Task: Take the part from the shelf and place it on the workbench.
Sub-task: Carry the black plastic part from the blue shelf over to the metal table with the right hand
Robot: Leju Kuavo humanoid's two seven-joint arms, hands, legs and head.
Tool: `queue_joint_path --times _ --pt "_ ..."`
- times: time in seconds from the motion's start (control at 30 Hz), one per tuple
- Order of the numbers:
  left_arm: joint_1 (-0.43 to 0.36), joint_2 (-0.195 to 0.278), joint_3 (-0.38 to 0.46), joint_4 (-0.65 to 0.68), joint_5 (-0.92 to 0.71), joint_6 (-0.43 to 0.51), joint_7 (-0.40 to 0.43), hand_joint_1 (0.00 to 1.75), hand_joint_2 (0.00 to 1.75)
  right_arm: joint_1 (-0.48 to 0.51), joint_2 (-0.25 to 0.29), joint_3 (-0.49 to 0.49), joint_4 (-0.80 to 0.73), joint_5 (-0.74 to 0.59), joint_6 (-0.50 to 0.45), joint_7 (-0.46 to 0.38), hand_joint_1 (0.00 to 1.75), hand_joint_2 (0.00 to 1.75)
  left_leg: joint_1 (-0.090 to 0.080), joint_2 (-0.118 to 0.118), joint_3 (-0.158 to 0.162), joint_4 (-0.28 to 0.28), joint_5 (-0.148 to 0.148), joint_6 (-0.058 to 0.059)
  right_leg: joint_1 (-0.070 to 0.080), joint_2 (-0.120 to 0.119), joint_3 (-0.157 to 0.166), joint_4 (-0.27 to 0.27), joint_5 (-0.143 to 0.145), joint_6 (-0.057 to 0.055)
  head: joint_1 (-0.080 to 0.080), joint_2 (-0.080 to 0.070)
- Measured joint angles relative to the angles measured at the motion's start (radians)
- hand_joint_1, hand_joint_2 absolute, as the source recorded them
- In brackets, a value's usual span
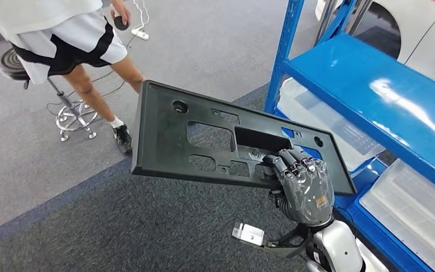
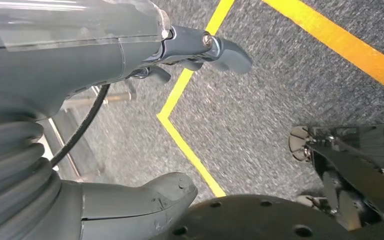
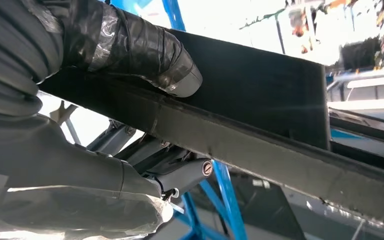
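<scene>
We see the right hand (image 1: 305, 184) gripping the part (image 1: 204, 136), a flat black plastic panel with several cut-outs and 2 round holes, at its lower edge near one corner; in the head view the fingers (image 1: 294, 161) curl over the rim onto the panel's face, and in the right wrist view the taped thumb (image 3: 145, 55) presses on one side of the panel's edge while the darker fingers lie under the other side, so the hand is clamped on the part; the part is held in the air, tilted, above the grey carpet (image 1: 119, 226) and just beside the blue shelf (image 1: 368, 85), not resting on anything we can see; the shelf's top board is bare and shiny, and clear plastic bins (image 1: 413, 209) sit on its lower level; a person (image 1: 68, 39) in white and black clothes stands at the far side of the carpet, next to a stool (image 1: 62, 107) with a chrome base, with a white cable and plug on the floor close by; in the left wrist view the left hand (image 2: 130, 100) hangs over grey carpet marked with yellow lines (image 2: 190, 100); its thumb and fingers are apart and hold nothing.
</scene>
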State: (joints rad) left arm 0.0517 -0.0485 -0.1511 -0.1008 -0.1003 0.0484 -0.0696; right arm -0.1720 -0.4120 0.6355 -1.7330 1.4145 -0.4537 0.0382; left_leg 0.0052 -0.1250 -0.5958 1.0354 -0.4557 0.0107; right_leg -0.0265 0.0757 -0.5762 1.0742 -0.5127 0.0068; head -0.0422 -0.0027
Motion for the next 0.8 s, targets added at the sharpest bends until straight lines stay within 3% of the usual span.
queue_joint_path --times 0.07,0.13,0.2,0.27,0.3,0.33,0.37,0.43,0.5,0.57,0.6,0.63,0.7,0.77,0.8 --pt "0.004 0.0 0.0 0.003 0.0 0.0 0.0 0.0 1.75 0.003 -0.001 -0.003 -0.003 0.0 0.0 0.001 1.69 1.75 0.003 -0.012 -0.009 0.002 0.002 -0.008 0.002 -0.024 -0.002 -0.001 0.004 -0.011 0.0 0.0" --pt "0.005 -0.001 -0.001 0.005 0.0 0.0 0.0 0.0 1.75 0.005 -0.001 -0.006 -0.009 0.0 -0.001 0.003 1.69 1.75 0.001 0.032 -0.029 0.04 -0.02 -0.018 0.002 -0.049 0.001 -0.006 0.006 -0.023 -0.003 0.0" --pt "0.001 -0.001 -0.002 0.005 -0.001 0.0 0.0 0.0 1.75 0.012 -0.001 -0.01 -0.016 0.0 -0.002 0.004 1.69 1.75 -0.001 0.098 -0.081 0.15 -0.078 -0.025 0.006 -0.077 0.002 -0.007 0.005 -0.03 -0.006 0.0" --pt "-0.003 -0.001 -0.005 0.005 -0.001 0.001 0.002 0.0 1.75 0.02 -0.001 -0.014 -0.019 -0.001 -0.002 0.004 1.69 1.75 0.0 0.118 -0.138 0.265 -0.123 -0.026 0.012 -0.108 0.002 -0.007 0.003 -0.034 -0.006 0.0" --pt "-0.003 -0.001 -0.007 0.005 0.0 0.002 0.005 0.0 1.75 0.024 -0.001 -0.016 -0.019 -0.002 -0.001 0.004 1.69 1.75 -0.001 0.12 -0.146 0.283 -0.121 -0.023 0.016 -0.123 0.003 -0.007 0.001 -0.036 -0.006 0.0" --pt "-0.003 -0.001 -0.01 0.005 0.001 0.002 0.008 0.0 1.75 0.027 -0.001 -0.018 -0.02 -0.006 0.002 0.003 1.69 1.75 -0.004 0.122 -0.133 0.259 -0.101 -0.016 0.02 -0.138 0.004 -0.008 0.0 -0.037 -0.006 0.0" --pt "-0.003 -0.001 -0.014 0.005 0.003 0.002 0.011 0.0 1.75 0.028 -0.001 -0.021 -0.022 -0.012 0.009 0.002 1.69 1.75 -0.01 0.132 -0.101 0.2 -0.068 -0.003 0.023 -0.151 0.006 -0.008 -0.002 -0.039 -0.006 0.0" --pt "-0.002 0.002 -0.021 0.005 0.006 0.004 0.013 0.0 1.75 0.029 -0.001 -0.027 -0.026 -0.024 0.031 0.0 1.69 1.75 -0.031 0.19 -0.028 0.062 -0.02 0.029 0.028 -0.174 0.012 -0.011 -0.004 -0.04 -0.005 0.0" --pt "-0.002 0.006 -0.025 0.005 0.011 0.006 0.012 0.0 1.75 0.029 -0.002 -0.031 -0.027 -0.035 0.058 0.0 1.69 1.75 -0.048 0.224 0.0 0.0 -0.009 0.05 0.026 -0.199 0.016 -0.016 -0.005 -0.035 -0.005 0.0" --pt "-0.002 0.006 -0.026 0.006 0.013 0.007 0.012 0.0 1.75 0.028 -0.004 -0.034 -0.027 -0.045 0.084 0.0 1.69 1.75 -0.047 0.196 0.007 -0.019 0.001 0.059 0.025 -0.219 0.024 -0.025 -0.005 -0.028 -0.006 0.0" --pt "-0.003 0.006 -0.027 0.007 0.013 0.007 0.011 0.0 1.75 0.027 -0.005 -0.036 -0.027 -0.048 0.094 0.0 1.69 1.75 -0.043 0.182 0.016 -0.036 0.01 0.06 0.024 -0.206 0.028 -0.024 -0.009 -0.024 -0.005 0.0" --pt "-0.004 0.006 -0.028 0.007 0.014 0.008 0.011 0.0 1.75 0.025 -0.008 -0.037 -0.027 -0.05 0.099 0.0 1.69 1.75 -0.038 0.169 0.025 -0.053 0.02 0.061 0.023 -0.177 0.026 -0.012 -0.019 -0.02 -0.005 0.0" --pt "-0.006 0.005 -0.032 0.008 0.014 0.008 0.011 0.0 1.75 0.025 -0.014 -0.041 -0.026 -0.052 0.106 0.0 1.69 1.75 -0.03 0.144 0.036 -0.072 0.032 0.059 0.019 -0.104 -0.011 0.073 -0.066 -0.013 -0.004 0.0" --pt "-0.008 0.003 -0.035 0.008 0.015 0.008 0.01 0.0 1.75 0.028 -0.021 -0.042 -0.025 -0.054 0.118 0.0 1.69 1.75 -0.028 0.113 0.036 -0.071 0.034 0.059 0.013 -0.078 -0.071 0.185 -0.11 -0.003 -0.004 0.0" --pt "-0.008 0.002 -0.037 0.008 0.017 0.008 0.01 0.0 1.75 0.029 -0.025 -0.042 -0.024 -0.059 0.133 0.001 1.69 1.75 -0.026 0.096 0.036 -0.068 0.033 0.058 0.009 -0.076 -0.088 0.211 -0.108 0.003 -0.004 0.0"
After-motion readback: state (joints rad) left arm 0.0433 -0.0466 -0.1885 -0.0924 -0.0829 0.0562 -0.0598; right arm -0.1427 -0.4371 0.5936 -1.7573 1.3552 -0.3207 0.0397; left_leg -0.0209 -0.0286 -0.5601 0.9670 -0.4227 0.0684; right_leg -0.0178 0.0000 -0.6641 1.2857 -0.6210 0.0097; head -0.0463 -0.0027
